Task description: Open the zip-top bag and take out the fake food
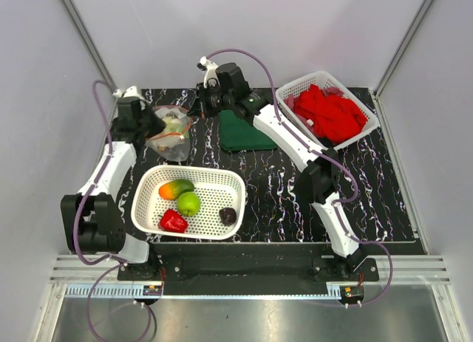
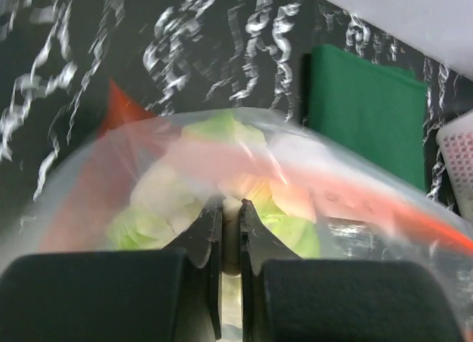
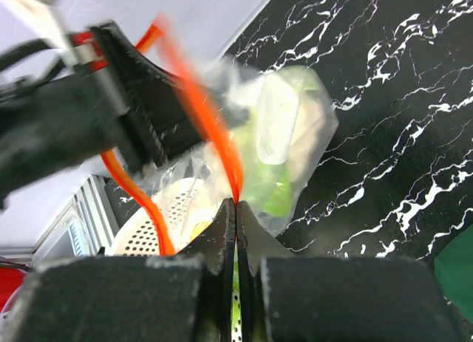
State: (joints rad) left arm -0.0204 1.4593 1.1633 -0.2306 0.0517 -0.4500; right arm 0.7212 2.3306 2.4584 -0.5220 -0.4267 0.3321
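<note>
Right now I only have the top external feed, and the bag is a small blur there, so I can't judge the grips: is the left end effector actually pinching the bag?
Observer: No. In the left wrist view the left end effector is nearly shut inside the zip-top bag.
Operator: And the right one?
Observer: The right end effector is shut on the red-orange zip strip.
Operator: Is the mouth open?
Observer: It looks so. In the right wrist view the strip's two tracks run apart from each other.
</note>
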